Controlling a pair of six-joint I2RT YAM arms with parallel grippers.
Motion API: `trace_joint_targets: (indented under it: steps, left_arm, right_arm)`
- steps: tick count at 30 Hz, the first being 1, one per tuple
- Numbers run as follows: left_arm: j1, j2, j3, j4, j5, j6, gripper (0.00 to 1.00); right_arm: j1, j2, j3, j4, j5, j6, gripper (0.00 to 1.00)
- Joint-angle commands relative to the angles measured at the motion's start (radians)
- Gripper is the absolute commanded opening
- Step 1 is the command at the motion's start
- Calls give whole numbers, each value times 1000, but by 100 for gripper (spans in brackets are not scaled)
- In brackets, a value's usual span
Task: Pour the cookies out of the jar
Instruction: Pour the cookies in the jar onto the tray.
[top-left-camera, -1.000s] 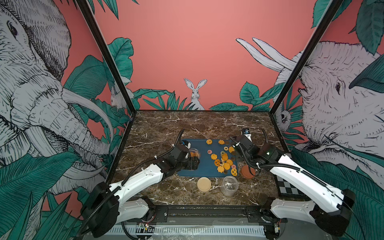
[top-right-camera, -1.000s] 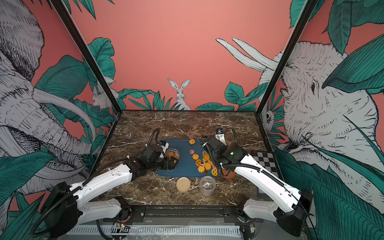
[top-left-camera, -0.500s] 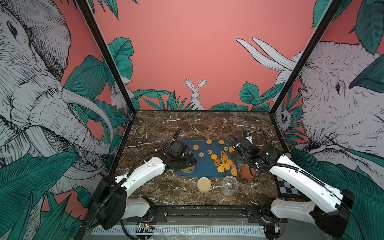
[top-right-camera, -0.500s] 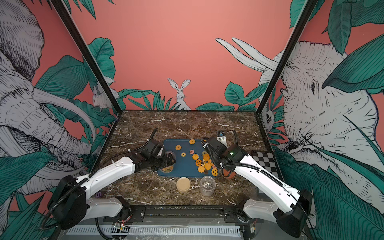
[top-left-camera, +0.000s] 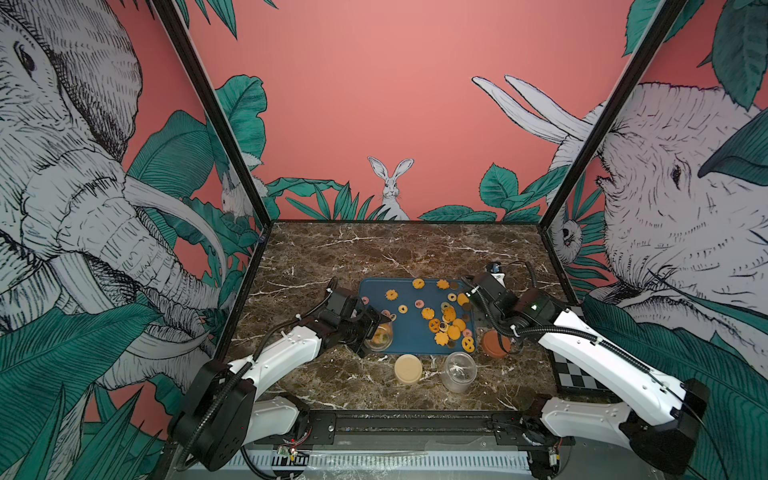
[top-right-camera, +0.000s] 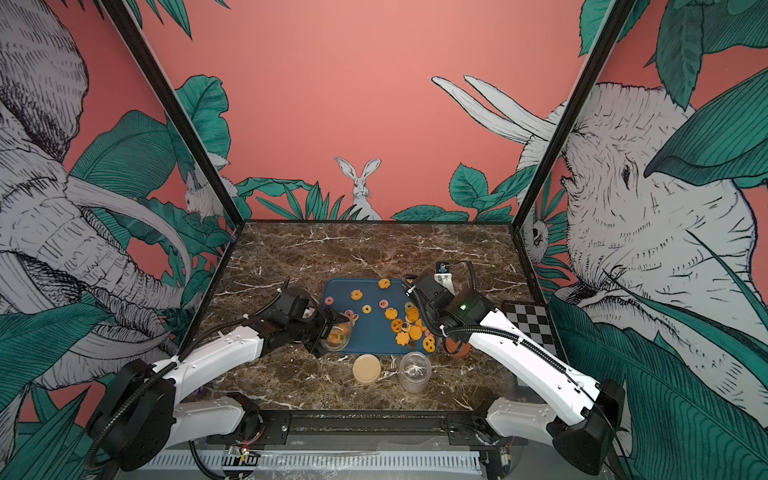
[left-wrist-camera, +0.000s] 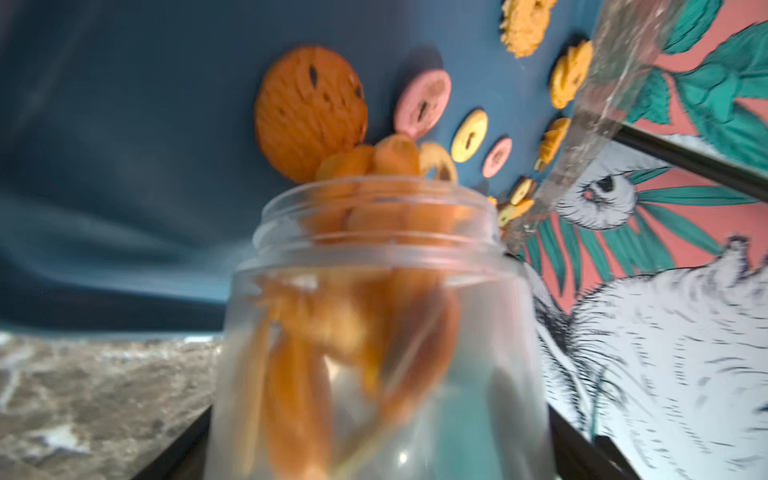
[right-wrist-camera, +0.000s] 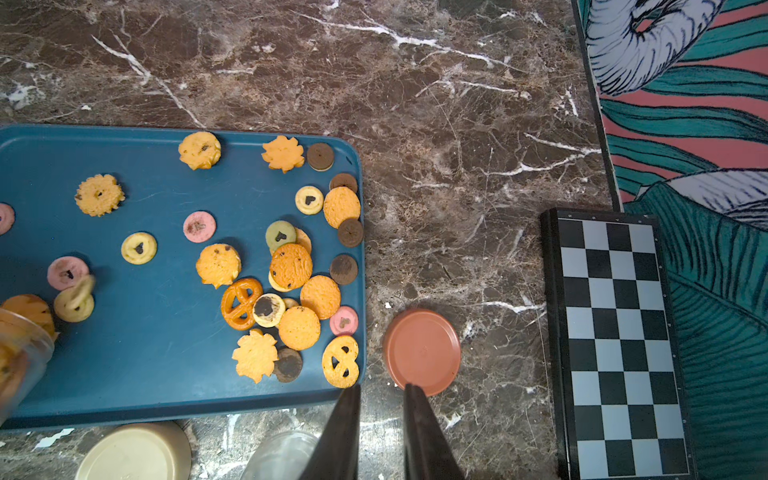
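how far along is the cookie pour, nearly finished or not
Done: many cookies lie on the blue tray, and an empty jar stands near it. In hand: the left claw tips the held jar over the tray, cookies at its mouth. Left: emptying it.

Open marble (top-left-camera: 395, 249) beyond tray (top-left-camera: 411, 340); lids (top-left-camera: 408, 368) nearside.

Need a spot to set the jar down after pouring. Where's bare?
Bare: marble from the tray to the back wall; strip between brown lid and chessboard; tray's front middle. Crowded: cookies on the tray's right side; cream lid and empty jar at the front.
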Motion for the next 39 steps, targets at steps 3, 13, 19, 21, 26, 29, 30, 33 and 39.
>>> trace_joint_targets:
  steps: [3, 13, 19, 21, 26, 29, 30, 33, 39]
  left_arm:
    - [27, -87, -76, 187, 41, -292, 0]
    - [2, -118, 8, 21, 10, -205, 0]
    - [12, -117, 112, -243, -39, 31, 0]
    - [12, -67, 190, -360, -45, 177, 0]
    - [4, 95, 448, -631, -108, 646, 0]
    - [-44, 213, 596, -795, -216, 938, 0]
    - [-71, 255, 630, -836, -270, 1012, 0]
    - [-194, 381, 741, -983, -465, 1159, 0]
    - [-334, 474, 881, -1122, -737, 1203, 0]
  right_arm:
    - [-7, -16, -12, -24, 16, 21, 22]
    - [-10, -14, 6, -33, 15, 20, 21]
    - [-13, -14, 12, -35, 15, 16, 21]
    - [-14, -14, 16, -36, 13, 15, 22]
    - [-16, -15, 19, -35, 8, 10, 21]
    - [-19, -13, 22, -33, 6, 11, 22]
    - [-19, -13, 22, -32, 4, 10, 22]
    - [-21, -13, 24, -25, -1, 14, 21]
    - [-24, -18, 22, -29, -1, 17, 21]
